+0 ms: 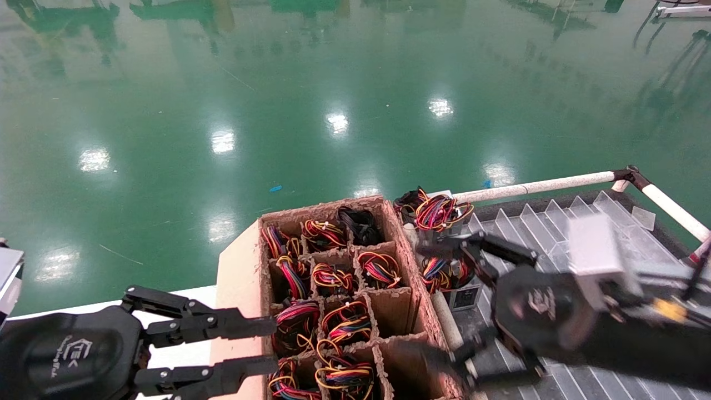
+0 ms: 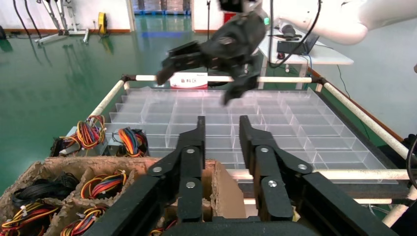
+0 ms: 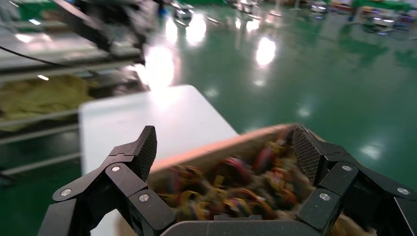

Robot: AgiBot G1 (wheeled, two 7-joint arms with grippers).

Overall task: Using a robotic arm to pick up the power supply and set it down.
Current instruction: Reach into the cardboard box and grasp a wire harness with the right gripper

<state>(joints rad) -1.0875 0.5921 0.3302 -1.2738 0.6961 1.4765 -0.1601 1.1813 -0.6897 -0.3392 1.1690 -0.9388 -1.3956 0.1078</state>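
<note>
The right gripper and its arm are motion-blurred in the head view, hiding part of the power supply behind the fingers, while the right wrist view smears the cardboard box and its wire bundles.

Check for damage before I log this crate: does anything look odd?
Yes: the cardboard crate has ragged, frayed rims and dividers, worn rather than cleanly cut. Two power supplies sit outside it on the tray's edge, not in compartments.
</note>
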